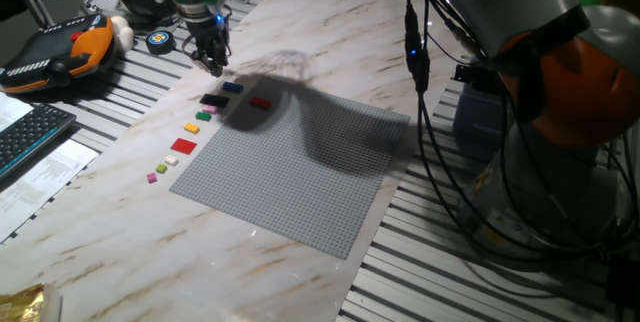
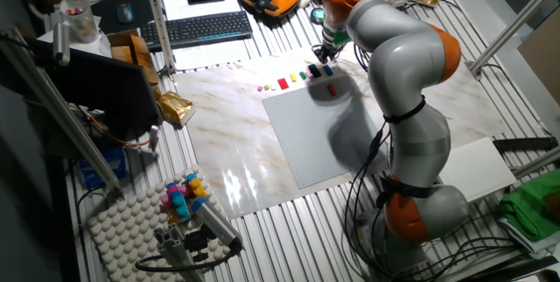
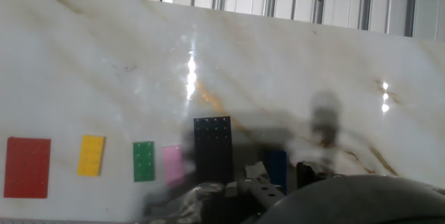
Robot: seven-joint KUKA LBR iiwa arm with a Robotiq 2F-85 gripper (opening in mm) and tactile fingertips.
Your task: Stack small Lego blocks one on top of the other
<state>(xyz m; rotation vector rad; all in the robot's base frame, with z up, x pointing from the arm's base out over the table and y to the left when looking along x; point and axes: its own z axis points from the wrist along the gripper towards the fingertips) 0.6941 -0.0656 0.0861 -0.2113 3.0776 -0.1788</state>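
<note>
The marble-patterned worktop (image 1: 300, 32) carries a large grey studded baseplate (image 1: 300, 177), which lies flat at its centre. The arm (image 2: 398, 45) reaches across the baseplate toward its far corner, and the gripper (image 1: 213, 60) hangs above bare marble just beside the row of bricks, not touching any of them. Whether its fingers are apart or together cannot be told: in the fixed views they are too small, and in the hand view they are blurred at the bottom edge. A row of flat pieces lies on the marble along the baseplate edge. The larger red plate (image 3: 27, 167) sits within the row, followed by a yellow brick (image 3: 91, 156), a green brick (image 3: 144, 161), a pink brick (image 3: 172, 165) and a black rectangular piece (image 3: 213, 147). The blue brick (image 3: 276, 167) lies just past the black piece, nearest the gripper. The small red brick (image 1: 260, 103) rests apart from the row, on the baseplate corner, near the blue brick but not touching it.
</note>
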